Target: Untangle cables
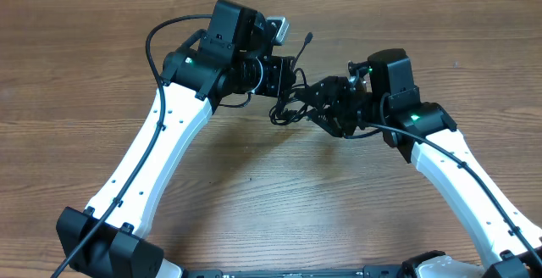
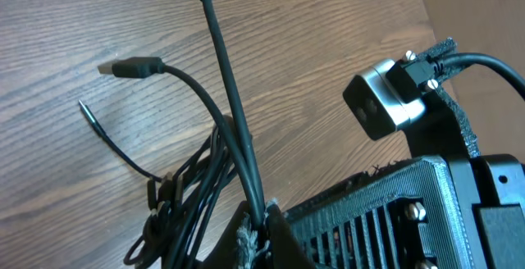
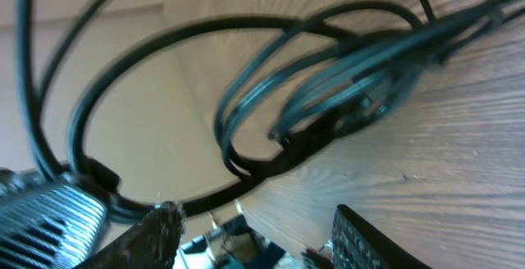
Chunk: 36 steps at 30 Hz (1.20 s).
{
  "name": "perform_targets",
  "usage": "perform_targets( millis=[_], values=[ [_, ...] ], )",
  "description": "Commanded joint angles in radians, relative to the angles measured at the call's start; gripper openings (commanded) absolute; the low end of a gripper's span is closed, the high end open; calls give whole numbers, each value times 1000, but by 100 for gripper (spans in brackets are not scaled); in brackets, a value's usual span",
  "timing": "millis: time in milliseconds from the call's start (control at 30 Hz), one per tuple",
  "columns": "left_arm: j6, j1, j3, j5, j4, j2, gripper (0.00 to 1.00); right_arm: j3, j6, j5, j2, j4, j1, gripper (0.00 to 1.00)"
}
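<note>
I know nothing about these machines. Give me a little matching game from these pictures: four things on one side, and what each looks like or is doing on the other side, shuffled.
Things:
1. left gripper
2. right gripper
3. cables
4. table

Descriptions:
A. brown wood grain
B. fingers apart
C. black, tangled in loops between the two grippers
D. closed tight on one of the cables

Pairs: 1-D, 2-B, 3-C, 4-A.
</note>
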Motion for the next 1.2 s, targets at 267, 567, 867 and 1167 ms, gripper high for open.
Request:
perform_targets(
  millis=[267, 567, 867, 1167],
  values=[
    [-191, -8, 15, 80, 5, 2, 4, 6, 113, 60, 136, 169, 0, 42],
    [-235, -7, 15, 175, 4, 2, 4, 6, 112, 20, 156, 282, 0, 33],
    [-228, -3, 15, 153, 5, 2, 4, 6, -72, -50, 156, 255, -9, 39],
    [-231, 7, 15, 159, 6, 2, 4, 6, -158, -93, 156, 254, -8, 40]
  ],
)
